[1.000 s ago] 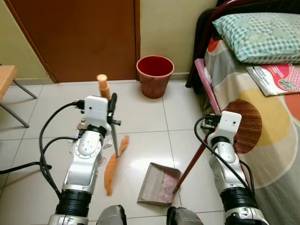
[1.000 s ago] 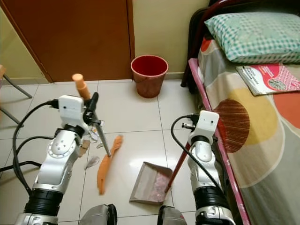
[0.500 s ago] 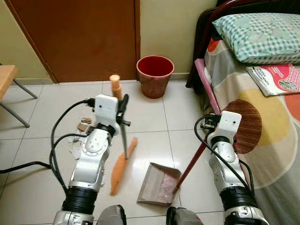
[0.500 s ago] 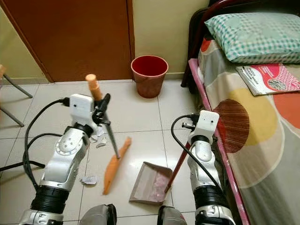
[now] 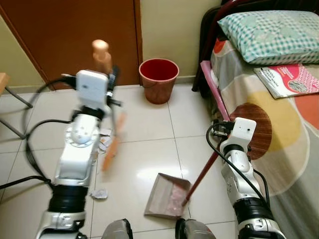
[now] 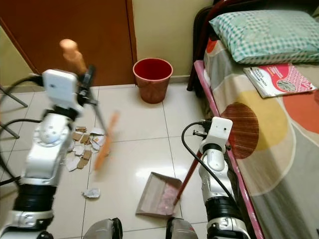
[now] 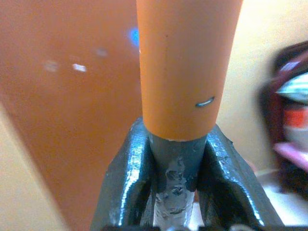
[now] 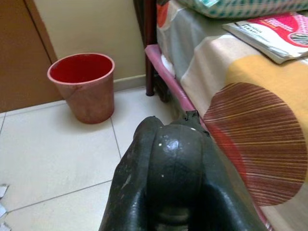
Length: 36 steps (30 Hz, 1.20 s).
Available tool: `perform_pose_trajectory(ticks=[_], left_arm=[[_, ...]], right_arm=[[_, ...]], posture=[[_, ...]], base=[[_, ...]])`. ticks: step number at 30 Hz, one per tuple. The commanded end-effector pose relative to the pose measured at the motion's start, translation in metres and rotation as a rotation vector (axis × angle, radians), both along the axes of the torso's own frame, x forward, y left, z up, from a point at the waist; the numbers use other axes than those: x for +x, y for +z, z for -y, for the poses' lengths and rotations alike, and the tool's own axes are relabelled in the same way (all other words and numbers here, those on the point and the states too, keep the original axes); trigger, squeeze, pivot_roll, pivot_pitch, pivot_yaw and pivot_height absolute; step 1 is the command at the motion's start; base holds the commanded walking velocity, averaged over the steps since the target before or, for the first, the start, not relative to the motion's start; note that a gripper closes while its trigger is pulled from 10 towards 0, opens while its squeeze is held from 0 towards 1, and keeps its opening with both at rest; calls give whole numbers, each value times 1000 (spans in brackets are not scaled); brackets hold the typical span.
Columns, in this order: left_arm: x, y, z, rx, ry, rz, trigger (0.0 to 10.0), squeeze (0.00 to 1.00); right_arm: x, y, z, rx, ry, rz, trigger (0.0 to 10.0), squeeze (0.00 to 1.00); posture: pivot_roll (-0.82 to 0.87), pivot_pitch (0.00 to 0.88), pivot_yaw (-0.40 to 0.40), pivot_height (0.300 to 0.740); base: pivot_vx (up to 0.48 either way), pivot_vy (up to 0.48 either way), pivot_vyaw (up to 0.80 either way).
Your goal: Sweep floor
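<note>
Broom point(image 6: 106, 142), blurred and lifted off the tiles beside the scraps point(image 6: 82, 147), has its handle clamped between the left gripper's point(image 7: 178, 168) fingers, while the right gripper point(image 8: 168, 163), fingers closed on the dustpan point(image 5: 167, 195) handle, rests it on the floor by the bed point(image 5: 279, 99).

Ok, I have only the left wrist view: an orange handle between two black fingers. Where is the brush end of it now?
Observer: The left gripper holds the orange plastic broom tilted. Its blurred brush end is at the right edge of the pile of torn paper scraps on the white tiled floor.
Operator: And where is the dustpan?
Observer: The flat grey dustpan lies on the floor, to the right of the pile and apart from it, with pinkish litter inside.
Operator: Does something hold it?
Observer: Its long red handle rises to the right gripper, whose fingers look shut.
</note>
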<state>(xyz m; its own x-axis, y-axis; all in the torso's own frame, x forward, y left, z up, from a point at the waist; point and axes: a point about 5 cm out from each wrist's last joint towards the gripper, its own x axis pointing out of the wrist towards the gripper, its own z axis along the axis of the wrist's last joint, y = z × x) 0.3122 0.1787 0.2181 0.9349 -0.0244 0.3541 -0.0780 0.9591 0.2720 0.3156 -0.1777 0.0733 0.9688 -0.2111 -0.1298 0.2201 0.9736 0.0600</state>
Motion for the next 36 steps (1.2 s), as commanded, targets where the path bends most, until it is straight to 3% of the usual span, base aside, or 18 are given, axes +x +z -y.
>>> perform_pose_trajectory(ticks=[1,6,12,18,26,35,36], left_arm=[[-5,3,-7,12,48,14,10000,0],[-23,-16,-28,18,165,-73,10000,0],[-33,-35,-25,5,157,-147,10000,0],[-32,-60,-17,-91,125,-248,10000,0],[-21,-86,18,-222,-86,-430,10000,0],[-8,-91,42,-266,-247,-504,10000,0],[-3,-87,54,-299,-330,-502,10000,0]], right_arm=[[2,2,0,3,3,12,10000,0],[2,2,1,2,8,8,10000,0],[3,2,2,0,10,5,10000,0],[3,2,2,-8,13,6,10000,0],[9,1,0,12,25,-26,10000,0],[16,1,-5,-6,42,-68,10000,0],[20,2,-8,-15,42,-72,10000,0]], posture=[[37,134,11,740],[41,138,7,740],[41,137,5,740],[28,137,1,740],[21,139,1,740],[16,142,2,740],[15,150,4,740]], base=[[0,0,0],[0,0,0],[0,0,0],[0,0,0],[0,0,0],[0,0,0],[0,0,0]])
